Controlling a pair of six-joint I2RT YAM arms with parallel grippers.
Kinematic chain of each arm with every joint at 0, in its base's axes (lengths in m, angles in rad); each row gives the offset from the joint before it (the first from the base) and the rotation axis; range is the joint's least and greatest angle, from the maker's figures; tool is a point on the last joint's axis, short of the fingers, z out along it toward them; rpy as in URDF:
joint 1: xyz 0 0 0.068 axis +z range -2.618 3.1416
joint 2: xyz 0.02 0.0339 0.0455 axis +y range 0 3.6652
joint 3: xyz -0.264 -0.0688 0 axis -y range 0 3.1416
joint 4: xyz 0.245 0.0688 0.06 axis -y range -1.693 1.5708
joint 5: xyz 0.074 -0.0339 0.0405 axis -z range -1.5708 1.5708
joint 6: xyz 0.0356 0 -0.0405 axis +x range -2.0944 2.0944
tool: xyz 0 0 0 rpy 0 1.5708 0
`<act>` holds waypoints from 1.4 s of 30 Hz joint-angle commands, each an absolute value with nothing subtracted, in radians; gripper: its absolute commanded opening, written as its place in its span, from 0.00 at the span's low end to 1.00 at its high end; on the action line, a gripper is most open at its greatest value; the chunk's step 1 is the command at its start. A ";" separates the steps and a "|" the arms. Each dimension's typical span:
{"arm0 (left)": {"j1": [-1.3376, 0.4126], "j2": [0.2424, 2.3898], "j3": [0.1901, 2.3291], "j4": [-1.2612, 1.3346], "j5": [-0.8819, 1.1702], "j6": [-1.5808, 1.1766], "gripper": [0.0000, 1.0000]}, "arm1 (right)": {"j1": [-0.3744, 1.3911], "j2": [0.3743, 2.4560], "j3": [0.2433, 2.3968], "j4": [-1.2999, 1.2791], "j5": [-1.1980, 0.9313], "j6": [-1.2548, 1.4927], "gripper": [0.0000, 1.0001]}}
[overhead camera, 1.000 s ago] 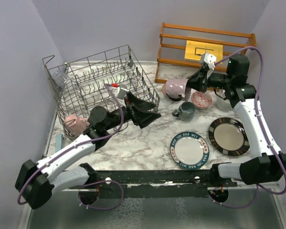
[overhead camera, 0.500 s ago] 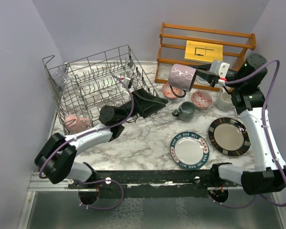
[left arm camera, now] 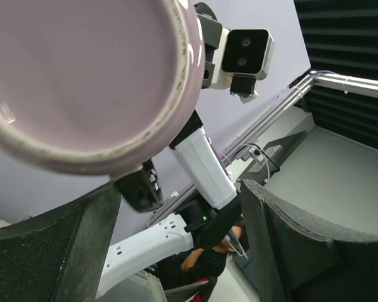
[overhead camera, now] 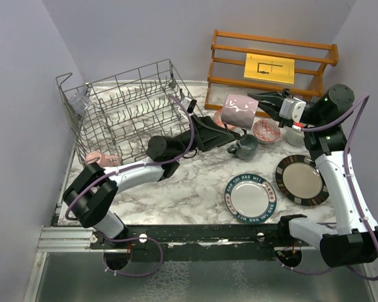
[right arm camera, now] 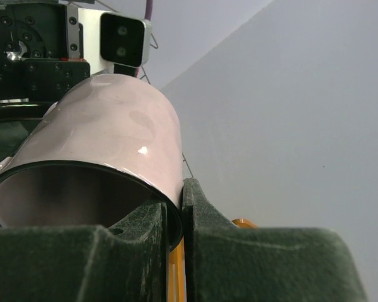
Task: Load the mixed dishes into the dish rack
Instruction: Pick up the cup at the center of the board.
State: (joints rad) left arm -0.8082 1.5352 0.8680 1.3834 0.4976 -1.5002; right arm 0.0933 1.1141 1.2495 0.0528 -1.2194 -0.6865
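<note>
Mauve mug [overhead camera: 240, 108], glossy, rigid, breakable, is pinched at its rim by the right fingers [right arm camera: 258, 264]; the left fingers [left arm camera: 309, 251] gape wide and empty, best taking its handle.

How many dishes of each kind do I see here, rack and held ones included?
Mugs: 4 - pink mug, mauve mug, grey mug, white mug
Glass: 1
Bowls: 2 - left bowl, right bowl
Plates: 2 - blue-rimmed plate, dark-rimmed plate
Total: 9

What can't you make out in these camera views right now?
Top view: white mug, mostly behind the right arm.
Top view: pink mug in the dish rack, partly under the left arm.
Top view: one red-patterned bowl, behind the left pincer and mauve mug.
Left wrist view: mauve mug cut by top-left edges.
</note>
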 commanded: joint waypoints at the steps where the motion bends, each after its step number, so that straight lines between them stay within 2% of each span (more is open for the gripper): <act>1: -0.839 1.575 0.924 1.405 0.465 -1.497 0.72 | 0.092 1.081 1.234 0.158 -1.273 -0.725 0.01; 6: -0.863 1.597 0.969 1.291 0.475 -1.460 0.62 | 0.092 1.069 1.209 0.174 -1.278 -0.752 0.01; 13: -0.867 1.602 0.982 1.271 0.463 -1.435 0.38 | 0.092 1.050 1.187 0.114 -1.305 -0.831 0.01; 20: -0.867 1.617 0.989 1.269 0.462 -1.438 0.30 | 0.092 1.040 1.174 0.105 -1.315 -0.845 0.01; 23: -0.867 1.617 0.993 1.256 0.465 -1.431 0.18 | 0.092 1.037 1.171 0.085 -1.319 -0.868 0.01; 26: -0.867 1.616 0.994 1.236 0.463 -1.422 0.00 | 0.091 1.030 1.166 0.081 -1.322 -0.886 0.01; 27: -0.866 1.616 0.991 1.234 0.460 -1.421 0.00 | 0.092 1.026 1.165 0.081 -1.323 -0.892 0.01; 33: -0.839 1.629 0.946 1.314 0.440 -1.458 0.00 | 0.092 0.992 1.131 0.076 -1.332 -0.942 0.30; 42: -0.812 1.612 0.916 1.345 0.444 -1.443 0.00 | 0.092 0.976 1.115 0.048 -1.262 -0.924 0.54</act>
